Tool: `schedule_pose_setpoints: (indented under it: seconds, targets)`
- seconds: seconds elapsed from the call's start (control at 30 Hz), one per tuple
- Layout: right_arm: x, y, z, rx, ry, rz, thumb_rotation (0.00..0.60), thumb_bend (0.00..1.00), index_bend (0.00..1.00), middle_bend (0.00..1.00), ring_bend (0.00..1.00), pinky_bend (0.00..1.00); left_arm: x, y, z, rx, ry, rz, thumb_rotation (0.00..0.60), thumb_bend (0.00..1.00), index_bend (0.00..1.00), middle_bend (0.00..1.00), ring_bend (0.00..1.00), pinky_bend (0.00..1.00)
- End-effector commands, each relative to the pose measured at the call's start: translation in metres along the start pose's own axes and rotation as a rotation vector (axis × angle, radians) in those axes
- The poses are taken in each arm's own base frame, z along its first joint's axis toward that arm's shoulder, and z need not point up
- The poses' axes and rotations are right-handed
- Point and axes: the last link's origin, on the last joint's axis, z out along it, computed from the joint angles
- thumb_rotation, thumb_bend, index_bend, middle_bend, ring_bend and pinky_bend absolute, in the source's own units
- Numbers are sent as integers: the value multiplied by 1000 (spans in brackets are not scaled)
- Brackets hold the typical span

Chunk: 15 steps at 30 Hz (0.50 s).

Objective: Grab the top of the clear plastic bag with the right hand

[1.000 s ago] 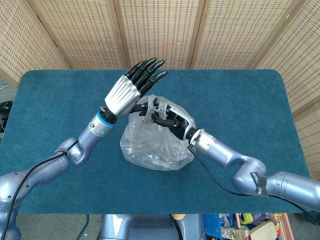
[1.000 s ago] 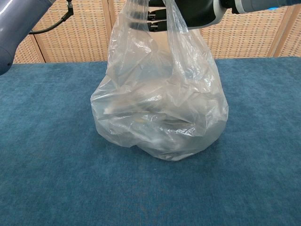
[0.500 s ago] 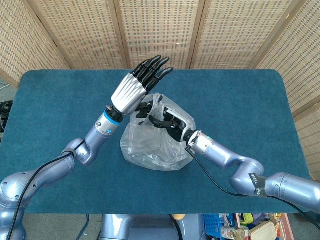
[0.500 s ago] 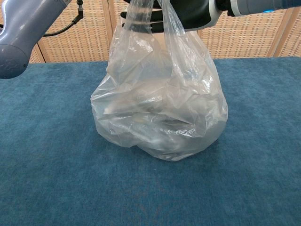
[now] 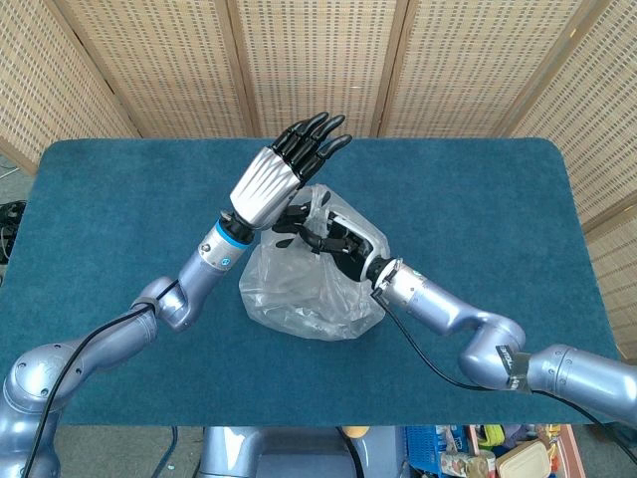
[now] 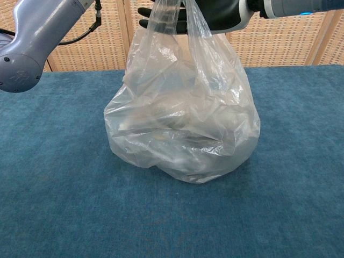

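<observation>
A clear plastic bag (image 5: 309, 284) stands on the blue table (image 5: 119, 219), full and crumpled; in the chest view the bag (image 6: 183, 123) fills the middle. My right hand (image 5: 333, 242) grips the gathered top of the bag, its dark fingers closed around the plastic, and shows at the top edge in the chest view (image 6: 212, 13). My left hand (image 5: 284, 169) is raised above and to the left of the bag top, fingers spread and straight, holding nothing.
Wicker screens (image 5: 318, 60) stand behind the table. The left forearm (image 6: 37, 37) crosses the upper left of the chest view. A cable runs along the right arm (image 5: 468, 329).
My left hand has moved right, closer over the bag top. The right hand keeps its grip and has lifted the bag top a little.
</observation>
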Motion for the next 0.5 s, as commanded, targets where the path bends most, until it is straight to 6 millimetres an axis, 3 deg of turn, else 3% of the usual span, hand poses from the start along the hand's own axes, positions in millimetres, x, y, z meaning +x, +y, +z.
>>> schedule_pose_setpoints:
  seconds: [0.03, 0.33, 0.5]
  targets:
    - [-2, 1, 0, 2, -12, 19, 600, 668, 346, 370, 256, 312, 0, 1, 1, 0, 3, -2, 600, 344, 54, 0, 12, 155]
    - [-1, 0, -3, -8, -23, 23, 600, 667, 341, 390, 307, 354, 0, 0, 2, 4, 7, -4, 600, 344, 55, 0, 12, 155]
    - [1, 4, -6, -27, -26, 3, 600, 668, 443, 484, 366, 354, 1, -3, 3, 10, 11, -1, 600, 344, 56, 0, 12, 155]
